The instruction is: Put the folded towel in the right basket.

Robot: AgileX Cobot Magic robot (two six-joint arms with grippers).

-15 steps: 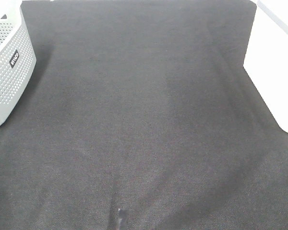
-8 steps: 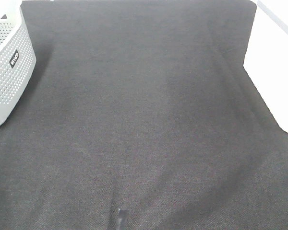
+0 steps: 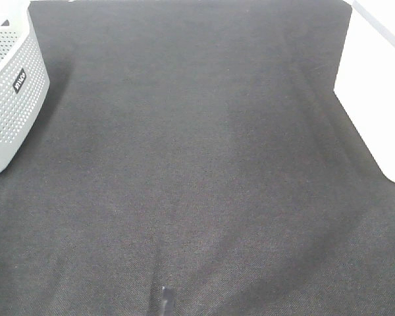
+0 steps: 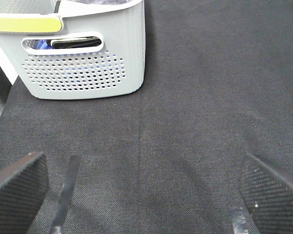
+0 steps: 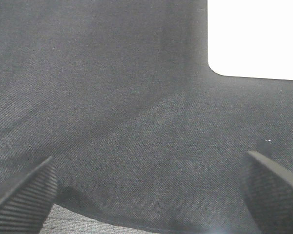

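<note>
Two baskets — grey basket (image 3: 10, 85); right basket (image 3: 378, 85)

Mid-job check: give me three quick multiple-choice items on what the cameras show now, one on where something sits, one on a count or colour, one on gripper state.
1. Where is the grey perforated basket in the exterior high view?
A. at the left edge
B. in the centre
C. at the right edge

2. How many bins show in the exterior high view?
A. one
B. two
C. three

3. How does the left gripper stand?
A. shut on a towel
B. open, holding nothing
C. shut on the basket rim

Answers:
1. A, it stands at the left edge of the dark mat.
2. B, the grey basket and the right basket.
3. B, its fingers are far apart with only mat between them.
</note>
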